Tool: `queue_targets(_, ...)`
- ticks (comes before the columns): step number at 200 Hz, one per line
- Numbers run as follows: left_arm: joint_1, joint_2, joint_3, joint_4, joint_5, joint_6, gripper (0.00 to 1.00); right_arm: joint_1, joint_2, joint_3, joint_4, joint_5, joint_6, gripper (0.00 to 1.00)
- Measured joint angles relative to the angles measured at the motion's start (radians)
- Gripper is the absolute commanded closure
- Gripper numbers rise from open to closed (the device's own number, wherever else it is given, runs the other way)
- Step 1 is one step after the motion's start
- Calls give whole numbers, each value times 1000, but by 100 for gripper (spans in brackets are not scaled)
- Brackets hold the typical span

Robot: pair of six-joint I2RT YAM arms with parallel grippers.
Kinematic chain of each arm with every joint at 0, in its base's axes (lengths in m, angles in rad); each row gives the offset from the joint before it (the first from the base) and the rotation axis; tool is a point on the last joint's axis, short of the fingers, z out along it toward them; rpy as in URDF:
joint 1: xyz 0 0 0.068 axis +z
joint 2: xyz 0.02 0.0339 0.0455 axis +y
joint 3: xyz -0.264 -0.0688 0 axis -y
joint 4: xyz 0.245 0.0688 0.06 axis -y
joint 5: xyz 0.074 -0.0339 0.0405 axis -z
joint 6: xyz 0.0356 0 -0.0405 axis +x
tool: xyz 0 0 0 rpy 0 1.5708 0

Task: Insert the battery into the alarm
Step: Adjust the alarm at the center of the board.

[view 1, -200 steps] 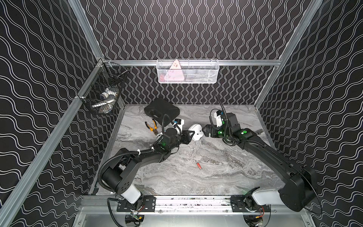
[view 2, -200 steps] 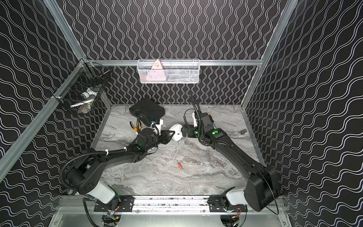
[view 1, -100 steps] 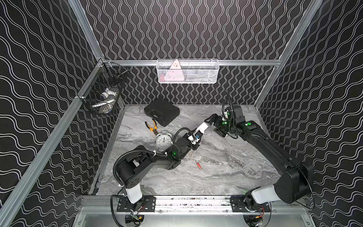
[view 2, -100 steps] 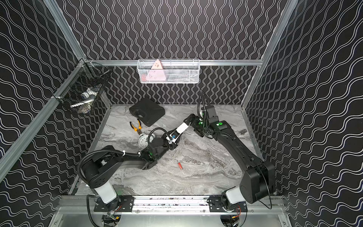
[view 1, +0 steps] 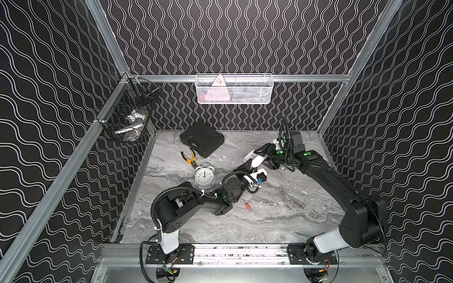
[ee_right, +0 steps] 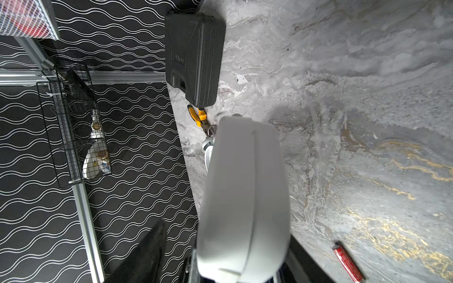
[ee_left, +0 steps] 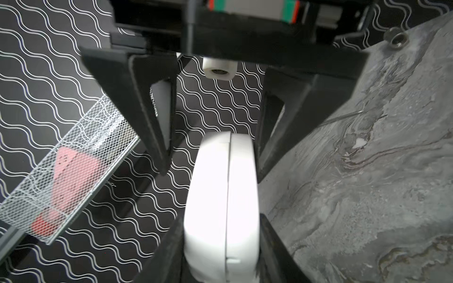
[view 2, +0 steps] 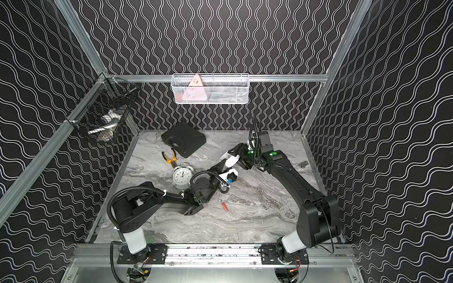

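- A twin-bell alarm clock [view 1: 205, 177] sits on the grey marbled tabletop [view 1: 282, 215], and both top views show its dial.
- The white alarm [view 1: 255, 158] is a rounded, disc-like casing with a seam running round its edge. It is on the right-arm side of the clock and a little farther back, between the two arms.
- The left arm's fingers [ee_left: 272, 245] are clenched on the white alarm, with one black finger against each face near its closer edge.
- The right arm's fingers [ee_left: 147, 110] straddle the alarm's far edge and are spread. One finger lies just against the casing. The other stands apart from it, with patterned wall showing in the gap, so they have no clamp on the alarm.
- The red battery [view 1: 248, 206] lies on its side on bare tabletop, on the right-arm side of the clock and nearer the arm bases than the clock is. It is well apart from the alarm and from both sets of fingers, and it is not in the alarm.
- Orange-handled pliers [view 1: 190, 158] lie just behind the clock, with their nose close to its bells.
- A black hard case [view 1: 202, 139] lies farther back from the clock than the pliers, near the back wall.
- A white mesh basket [view 1: 234, 89] hangs on the back wall, above and behind the clock, and holds a pink triangular thing.
- A black wire basket [view 1: 127, 122] hangs on the side wall, on the left-arm side of the clock.
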Motion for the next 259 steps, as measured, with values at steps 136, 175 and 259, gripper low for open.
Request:
queue_targets(136,-25,74,21,111,-68,177,81,-23,17,-24,10,-26,-4,61)
queue_targets(175,-29,74,21,111,-79,186,68,-24,17,-33,27,-34,-4,61)
queue_targets(259,-68,68,6,109,-76,185,23,-40,9,-51,39,-51,23,62)
